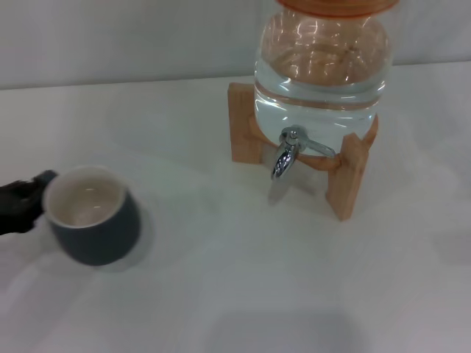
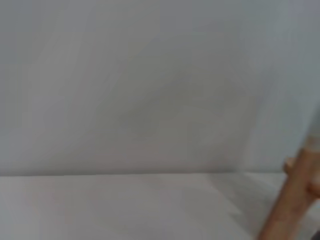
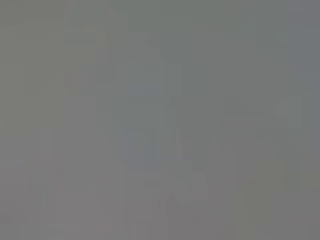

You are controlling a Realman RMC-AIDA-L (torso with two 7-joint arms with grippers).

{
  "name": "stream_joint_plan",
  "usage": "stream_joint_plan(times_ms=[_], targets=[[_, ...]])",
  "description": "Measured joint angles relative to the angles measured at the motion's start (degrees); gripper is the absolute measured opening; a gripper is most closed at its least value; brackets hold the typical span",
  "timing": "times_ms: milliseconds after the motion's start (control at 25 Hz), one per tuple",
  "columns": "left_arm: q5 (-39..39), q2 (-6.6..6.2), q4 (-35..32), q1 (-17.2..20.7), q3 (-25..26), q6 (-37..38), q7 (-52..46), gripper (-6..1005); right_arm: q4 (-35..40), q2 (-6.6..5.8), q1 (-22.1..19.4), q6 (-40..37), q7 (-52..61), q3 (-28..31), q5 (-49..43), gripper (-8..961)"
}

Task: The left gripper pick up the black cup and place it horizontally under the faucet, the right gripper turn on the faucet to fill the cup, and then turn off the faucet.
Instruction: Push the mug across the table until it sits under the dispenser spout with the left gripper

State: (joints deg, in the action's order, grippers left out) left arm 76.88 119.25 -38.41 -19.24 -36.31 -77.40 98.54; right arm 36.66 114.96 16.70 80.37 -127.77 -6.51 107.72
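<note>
In the head view the black cup [image 1: 96, 217] is at the left, upright with a slight tilt, its cream inside showing. My left gripper [image 1: 33, 198] reaches in from the left edge, and its black fingers [image 1: 22, 204] hold the cup by the handle on its left side. The chrome faucet [image 1: 285, 156] juts from the front of the clear water jug [image 1: 320, 66], well to the right of the cup, spout curving down and nothing beneath it. My right gripper is out of view, and the right wrist view shows only flat grey.
The jug rests on a wooden stand [image 1: 346, 176] toward the back right of the white table [image 1: 243, 279]. One leg of the stand [image 2: 292, 200] shows at the edge of the left wrist view, in front of a plain wall.
</note>
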Motion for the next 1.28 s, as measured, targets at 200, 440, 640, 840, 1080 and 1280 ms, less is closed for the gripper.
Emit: stream_joint_plan(times_ms=[200, 440, 640, 840, 1080, 1280], targets=[[0.1, 0.23, 1.9, -3.9, -4.3, 0.9, -0.4, 191, 0.0, 0.00, 0.4, 0.0, -0.1, -2.9, 0.2, 842], [0.3, 0.31, 6.4, -8.6, -9.5, 4.4, -0.8, 190, 0.0, 0.07, 0.9, 0.1, -0.5, -4.7, 0.2, 842], [6.4, 0.48, 8.0, -10.1, -20.2, 10.0, -2.0, 189, -0.2, 0.15, 1.3, 0.1, -0.9, -5.9, 0.3, 842], [16.5, 0.45, 7.6, -10.0, -33.0, 15.5, -2.3, 188, -0.2, 0.18, 1.4, 0.0, -0.9, -6.5, 0.3, 842], [22.6, 0.42, 7.5, -10.4, -43.5, 21.2, -2.5, 187, -0.1, 0.18, 1.8, 0.1, -1.0, -6.9, 0.3, 842], [28.0, 0.44, 5.4, -9.7, -51.6, 25.8, -2.1, 186, -0.1, 0.18, 1.8, 0.5, -1.0, -6.9, 0.3, 842]])
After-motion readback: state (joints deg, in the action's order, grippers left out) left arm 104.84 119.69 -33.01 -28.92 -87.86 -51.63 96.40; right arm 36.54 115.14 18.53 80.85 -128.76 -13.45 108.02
